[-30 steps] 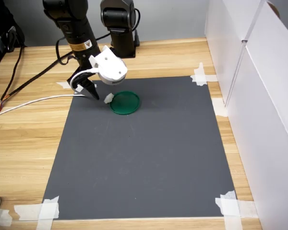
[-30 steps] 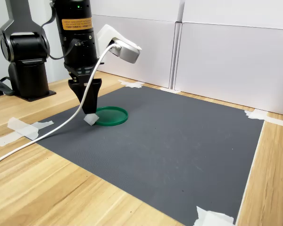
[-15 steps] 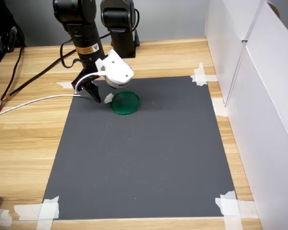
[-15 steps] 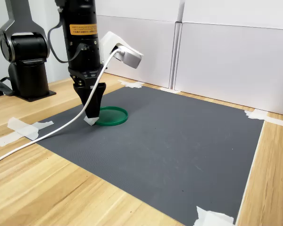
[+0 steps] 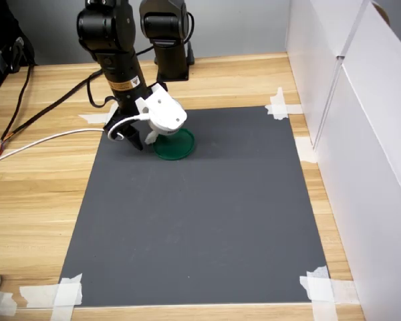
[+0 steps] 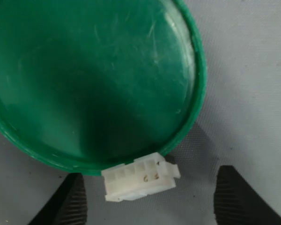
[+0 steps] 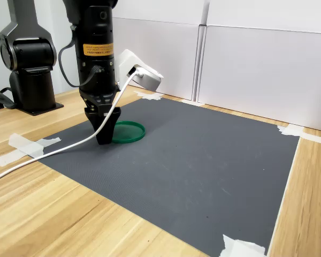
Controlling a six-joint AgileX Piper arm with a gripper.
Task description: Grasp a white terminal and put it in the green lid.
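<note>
In the wrist view the tool [image 6: 150, 199] stands wide open, holding nothing; the white terminal [image 6: 139, 182] touches the green lid [image 6: 93, 79] rim, its faint marks unreadable.

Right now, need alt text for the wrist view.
A small white terminal lies on the grey mat against the outer rim of the empty green lid. The open gripper straddles it, one dark finger on each side, neither touching.

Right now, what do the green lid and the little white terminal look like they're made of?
The green lid: likely hard plastic, glossy, with fine scratches and glare on its floor. The white terminal: apparently moulded plastic, milky and slightly translucent, with square cavities along one face.
</note>
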